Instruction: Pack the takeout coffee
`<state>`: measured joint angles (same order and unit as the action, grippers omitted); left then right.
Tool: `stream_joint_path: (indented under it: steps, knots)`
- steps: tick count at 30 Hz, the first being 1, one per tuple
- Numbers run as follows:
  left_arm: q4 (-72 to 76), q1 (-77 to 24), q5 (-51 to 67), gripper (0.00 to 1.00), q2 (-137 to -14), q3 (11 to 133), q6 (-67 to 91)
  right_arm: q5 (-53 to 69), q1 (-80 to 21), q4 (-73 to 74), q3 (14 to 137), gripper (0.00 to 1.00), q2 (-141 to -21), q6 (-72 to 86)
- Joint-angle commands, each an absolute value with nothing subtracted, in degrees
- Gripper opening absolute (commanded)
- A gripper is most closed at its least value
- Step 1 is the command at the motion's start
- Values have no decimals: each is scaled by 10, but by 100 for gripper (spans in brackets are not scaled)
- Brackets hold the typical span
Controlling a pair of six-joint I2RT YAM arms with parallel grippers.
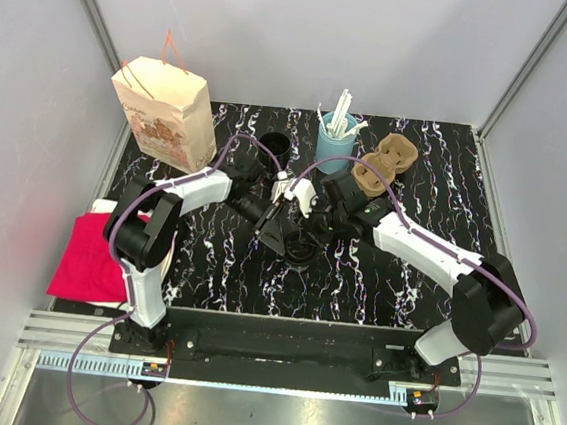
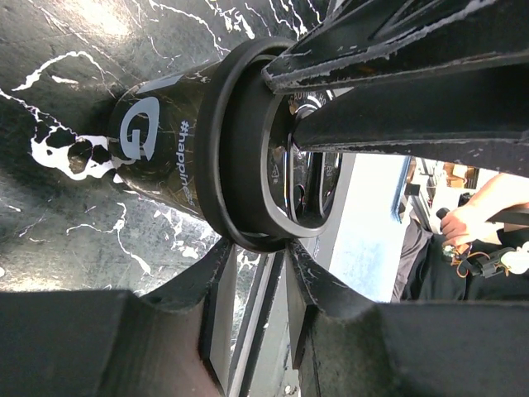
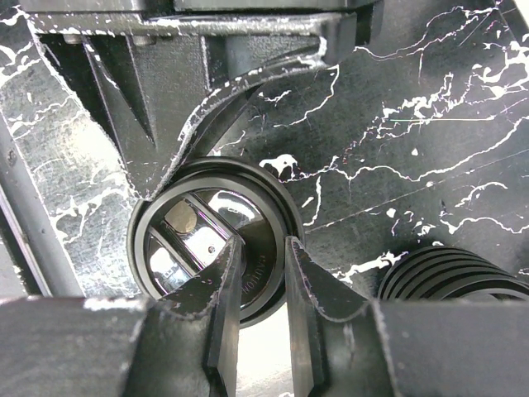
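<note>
While the right gripper (image 3: 263, 248) nips the lid (image 3: 273, 217) at 1 o'clock and the half-closed left gripper (image 2: 256, 246) straddles its rim, hold unclear, lifting could pop it off the coffee cup (image 2: 165, 157), standing near the centre of the table (image 1: 426, 191).

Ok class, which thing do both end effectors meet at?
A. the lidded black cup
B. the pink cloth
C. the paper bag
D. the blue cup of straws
A: the takeout coffee; its lid sits between the fingers of the left end effector and of the right end effector.
</note>
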<state>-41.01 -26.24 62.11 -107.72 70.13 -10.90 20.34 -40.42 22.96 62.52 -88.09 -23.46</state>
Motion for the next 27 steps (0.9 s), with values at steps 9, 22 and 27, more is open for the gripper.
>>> stream_joint_path:
  steps: [9,22,27]
  knots:
    - [-368,-303,441,24,-1120,693,-153,164,-416,252,575,20,-897,-256]
    - [-357,-312,362,22,-1118,687,-142,107,-432,233,549,19,-896,-286]
    - [-363,-313,350,22,-1128,694,-141,91,-434,226,534,19,-896,-298]
